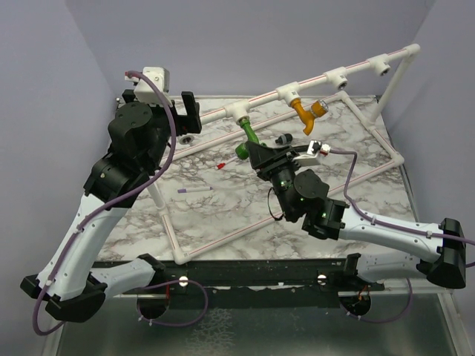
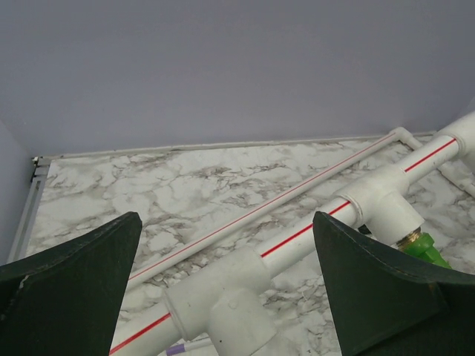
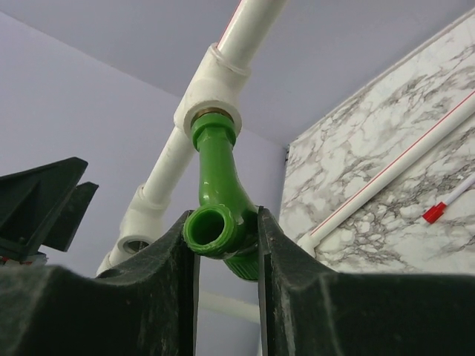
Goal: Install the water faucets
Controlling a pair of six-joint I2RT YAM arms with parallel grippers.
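The right jaws pinch the green tap [image 3: 215, 189], its neck already seated in a socket of the pipe frame [image 3: 246, 22], probably to screw it tight, while the left jaws stand wide and empty over the frame, perhaps ready to steady it.

the green faucet [image 3: 215, 178] has its lower body hidden between the fingers [image 3: 297, 282] of the right gripper [image 3: 225, 222]. the red pen [image 3: 444, 207] runs off the right edge; the purple pen [image 2: 185, 347] is cut by the bottom edge of the left wrist view.
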